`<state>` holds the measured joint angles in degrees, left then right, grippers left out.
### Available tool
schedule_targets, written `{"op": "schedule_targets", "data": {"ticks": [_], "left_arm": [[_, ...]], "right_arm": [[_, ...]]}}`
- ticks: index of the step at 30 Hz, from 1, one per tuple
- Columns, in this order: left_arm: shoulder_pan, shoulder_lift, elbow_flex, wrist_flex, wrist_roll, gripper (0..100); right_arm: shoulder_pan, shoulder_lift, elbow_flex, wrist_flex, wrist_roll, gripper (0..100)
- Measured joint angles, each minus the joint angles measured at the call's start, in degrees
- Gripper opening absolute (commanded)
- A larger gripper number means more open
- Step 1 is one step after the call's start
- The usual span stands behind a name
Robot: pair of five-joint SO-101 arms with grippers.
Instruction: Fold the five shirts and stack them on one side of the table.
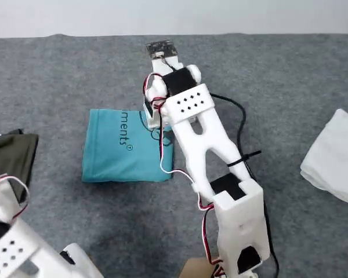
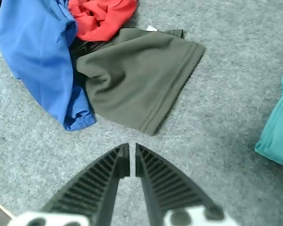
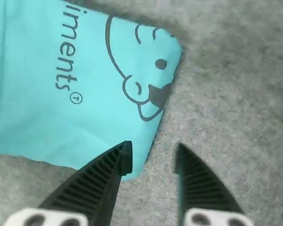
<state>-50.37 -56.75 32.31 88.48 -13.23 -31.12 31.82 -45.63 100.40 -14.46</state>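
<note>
Teal shirt (image 1: pixel 122 150) lies folded on the bench (image 1: pixel 290 87): soft, light, layers likely to slide. Right gripper (image 3: pixel 153 153) hangs over its corner, jaws apart; pinch all layers at the folded edge. Left gripper (image 2: pixel 130 155) closed, empty, near olive shirt (image 2: pixel 137 75).

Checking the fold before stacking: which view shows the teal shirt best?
The high view: the teal shirt lies nearly whole, one edge under the right arm. The right wrist view gives one corner close up; the left wrist view, an edge.
</note>
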Motion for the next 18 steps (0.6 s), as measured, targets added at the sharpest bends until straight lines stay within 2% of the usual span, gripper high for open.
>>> {"op": "schedule_targets", "data": {"ticks": [9,18], "left_arm": [[0.18,-4.22,3.08,0.00,-0.35,3],[0.18,-5.89,3.08,0.00,-0.35,3]], "right_arm": [[-0.09,9.85,0.00,-3.16,-0.35,20.3],[-0.09,12.75,0.00,-9.76,-0.35,20.5]]}}
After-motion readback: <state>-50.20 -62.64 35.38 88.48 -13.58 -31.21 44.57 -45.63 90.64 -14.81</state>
